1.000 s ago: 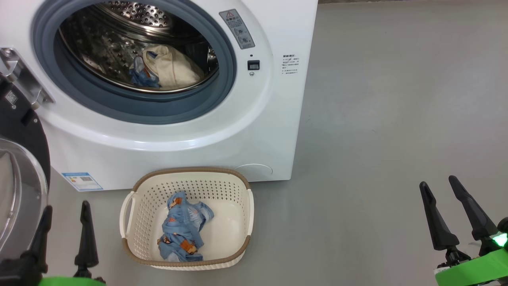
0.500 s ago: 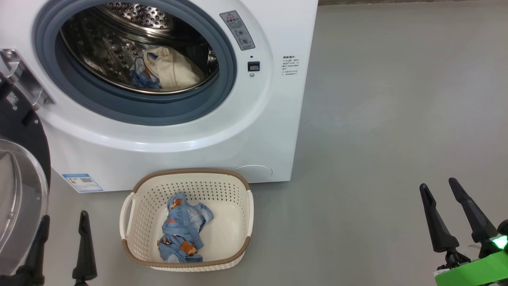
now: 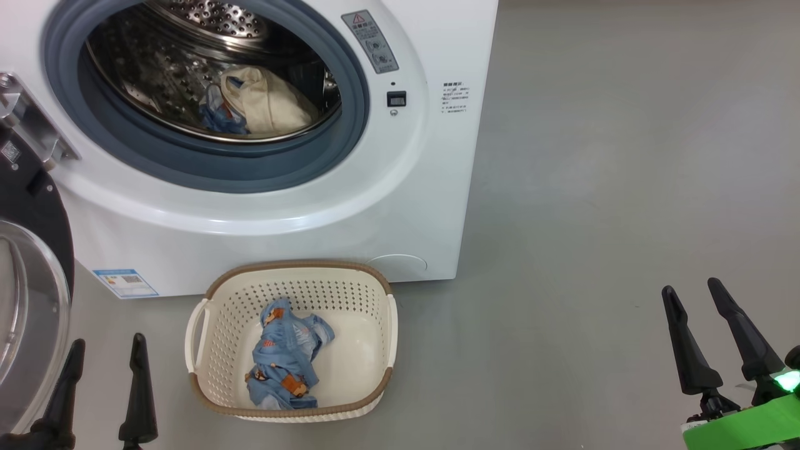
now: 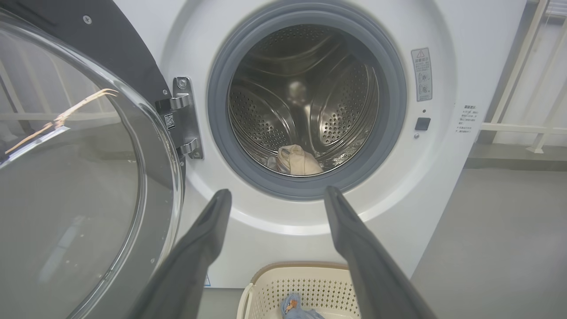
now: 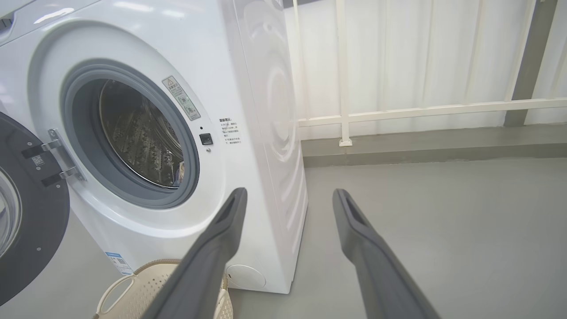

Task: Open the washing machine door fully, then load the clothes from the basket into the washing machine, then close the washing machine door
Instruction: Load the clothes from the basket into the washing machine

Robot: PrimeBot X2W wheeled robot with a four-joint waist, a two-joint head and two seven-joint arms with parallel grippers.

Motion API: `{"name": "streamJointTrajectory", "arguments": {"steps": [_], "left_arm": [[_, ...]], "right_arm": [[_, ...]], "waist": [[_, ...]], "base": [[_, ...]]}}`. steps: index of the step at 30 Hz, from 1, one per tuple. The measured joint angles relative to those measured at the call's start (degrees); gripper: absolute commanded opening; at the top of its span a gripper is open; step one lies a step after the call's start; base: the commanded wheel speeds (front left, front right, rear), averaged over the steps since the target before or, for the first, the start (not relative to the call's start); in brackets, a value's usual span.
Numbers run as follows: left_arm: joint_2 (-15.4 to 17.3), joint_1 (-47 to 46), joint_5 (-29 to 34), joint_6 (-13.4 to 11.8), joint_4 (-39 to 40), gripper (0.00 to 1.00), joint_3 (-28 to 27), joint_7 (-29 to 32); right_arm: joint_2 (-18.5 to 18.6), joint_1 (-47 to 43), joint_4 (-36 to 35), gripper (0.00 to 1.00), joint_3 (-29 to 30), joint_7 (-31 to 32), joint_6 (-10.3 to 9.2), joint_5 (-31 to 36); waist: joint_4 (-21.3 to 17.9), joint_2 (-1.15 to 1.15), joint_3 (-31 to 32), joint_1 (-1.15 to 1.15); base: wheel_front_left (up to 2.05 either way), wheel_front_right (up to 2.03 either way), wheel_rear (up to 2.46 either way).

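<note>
— What's underfoot?
— A bare grey floor (image 3: 594, 187), and the washer (image 3: 406, 187) standing on it. From the head: the door (image 3: 37, 212) is swung wide out to the left, which leaves the drum (image 3: 187, 56) mouth free for loading. The basket (image 3: 294, 270) sits on the floor just in front of the washer, below the opening. I'd judge that's to keep each lift short.
— What's to load?
— Two pieces. One cream garment (image 3: 269, 103) lies in the drum, a blue patch at its left side. One blue garment (image 3: 281, 356) lies crumpled in the basket. So loading looks half done.
— Anything gripped?
— Nothing. The left gripper (image 3: 107, 342), jaws released, is low at the left between door and basket. The right gripper (image 3: 690, 287), likewise slack and empty, hangs well apart over bare floor at the right. That makes two.
— Left wrist?
— Its jaws stand splayed, aimed at the washer's front under the seal (image 4: 305, 190). One hinge (image 4: 184, 117) carries the door, whose glass bulges toward the camera. The basket's rim and a scrap of blue show at the bottom edge.
— Right wrist?
— Jaws apart, pointing past the washer's corner toward a white railing (image 5: 398, 110). The basket's rim peeks in low left. My guess is that the left gripper, being nearer, goes for the blue garment next.
</note>
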State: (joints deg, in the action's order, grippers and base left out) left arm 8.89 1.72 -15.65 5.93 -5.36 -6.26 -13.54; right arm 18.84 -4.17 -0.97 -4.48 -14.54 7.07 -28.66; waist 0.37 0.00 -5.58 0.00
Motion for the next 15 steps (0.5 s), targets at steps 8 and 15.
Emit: {"name": "streamJointTrajectory", "arguments": {"steps": [8,15], "left_arm": [[0.0,-0.1,-0.45,-0.2,-0.22,1.0,0.48,0.03],[0.14,-2.14,-1.45,-0.45,-1.78,1.0,1.02,0.19]], "right_arm": [[-1.96,0.2,-0.21,1.0,1.1,0.0,0.0,0.07],[-4.02,2.72,-0.62,1.0,1.18,0.0,0.0,0.57]], "waist": [[-0.39,0.0,-2.07,0.0],[-1.19,0.0,-5.49,0.0]], "base": [[0.0,0.0,0.0],[0.0,0.0,0.0]]}}
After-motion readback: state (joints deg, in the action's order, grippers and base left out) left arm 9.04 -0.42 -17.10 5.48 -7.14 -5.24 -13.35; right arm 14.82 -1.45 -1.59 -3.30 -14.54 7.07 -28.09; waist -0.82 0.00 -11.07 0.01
